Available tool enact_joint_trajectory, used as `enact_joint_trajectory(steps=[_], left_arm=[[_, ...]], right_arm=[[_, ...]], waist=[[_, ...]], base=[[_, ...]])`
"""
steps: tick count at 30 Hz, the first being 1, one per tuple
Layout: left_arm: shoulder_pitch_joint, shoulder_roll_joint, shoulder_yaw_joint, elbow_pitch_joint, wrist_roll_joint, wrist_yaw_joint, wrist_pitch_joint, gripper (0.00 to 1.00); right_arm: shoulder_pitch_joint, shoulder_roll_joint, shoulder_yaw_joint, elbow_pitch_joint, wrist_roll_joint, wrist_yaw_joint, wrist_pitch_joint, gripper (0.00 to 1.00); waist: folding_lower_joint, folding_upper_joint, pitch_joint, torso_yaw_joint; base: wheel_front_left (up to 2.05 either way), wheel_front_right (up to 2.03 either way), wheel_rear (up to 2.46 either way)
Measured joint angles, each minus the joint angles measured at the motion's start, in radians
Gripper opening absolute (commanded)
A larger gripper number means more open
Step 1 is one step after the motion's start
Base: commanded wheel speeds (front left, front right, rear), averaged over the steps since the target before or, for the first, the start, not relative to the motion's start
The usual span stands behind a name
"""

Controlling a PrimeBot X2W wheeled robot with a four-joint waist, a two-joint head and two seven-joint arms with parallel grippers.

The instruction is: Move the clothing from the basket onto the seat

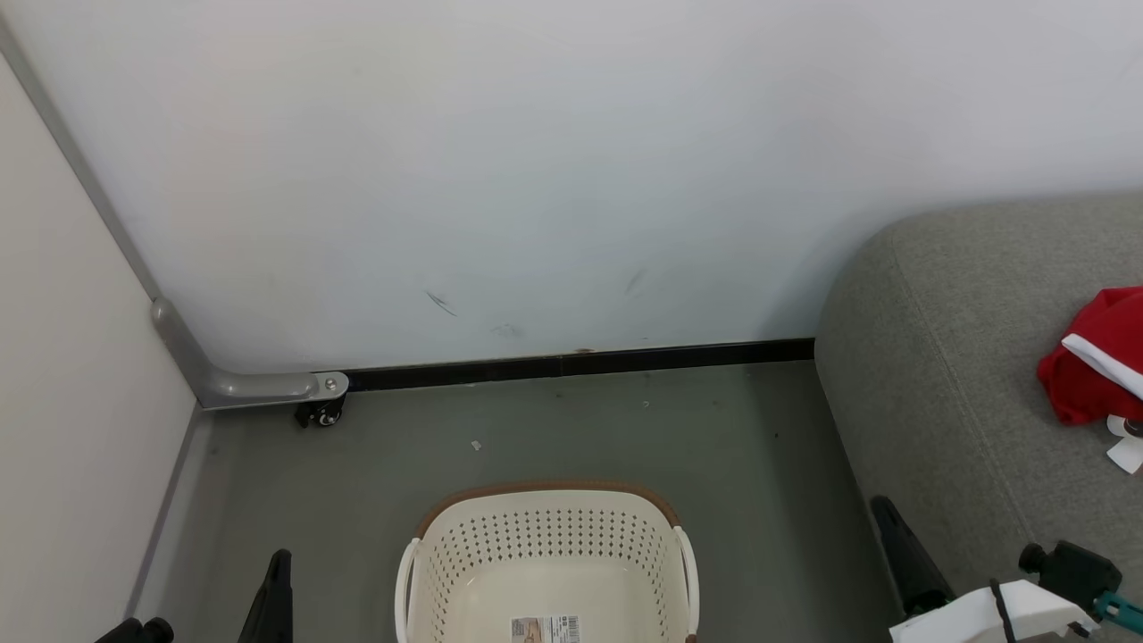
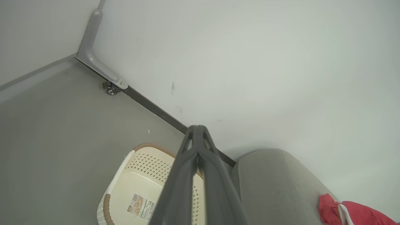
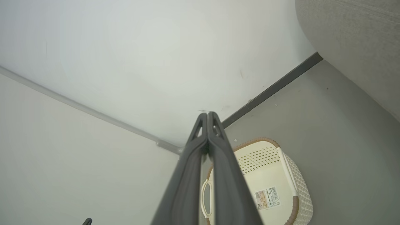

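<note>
Head view: high vantage, faced forward and down onto the grey floor point(image 1: 714, 464) and white wall point(image 1: 536, 179). The basket point(image 1: 546, 536) lay nearest, cut by the bottom edge; the seat point(image 1: 946, 357) stood at right.

Left wrist view: rolled, sighted along the left gripper point(image 2: 197, 128), fingers pressed together; looked down across the basket toward the seat's corner.

Right wrist view: rolled the opposite way, sighted along the right gripper point(image 3: 207, 114), likewise closed; looked down beside the seat.

Shared: the basket, its label point(image 1: 545, 629), the dark skirting point(image 1: 580, 364) and the seat in all three views. The clothing point(image 1: 1094, 357) and castor point(image 1: 321, 413) appeared in the head and left wrist views.
</note>
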Motion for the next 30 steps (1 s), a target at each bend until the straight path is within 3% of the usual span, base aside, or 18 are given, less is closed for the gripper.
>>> enact_joint_trajectory(steps=[5, 20, 30], left_arm=[[-0.001, 0.003, 0.007, 0.003, -0.060, -0.001, 0.018, 0.00], [-0.032, 0.007, 0.032, 0.017, -0.241, -0.022, 0.070, 0.00], [-0.055, 0.008, 0.048, 0.024, -0.362, -0.031, 0.106, 0.00]], right_arm=[[-0.001, -0.003, -0.013, 0.003, 0.073, 0.000, 0.016, 0.00], [-0.025, -0.011, -0.047, 0.024, 0.286, -0.001, 0.061, 0.00], [-0.045, -0.015, -0.071, 0.031, 0.425, -0.001, 0.088, 0.00]], waist=[[-0.0006, 0.0000, 0.002, -0.001], [-0.0131, 0.0000, 0.020, -0.002], [-0.0160, 0.0000, 0.032, -0.003]], base=[[0.00, 0.00, 0.00], [0.00, 0.00, 0.00], [0.00, 0.00, 0.00]])
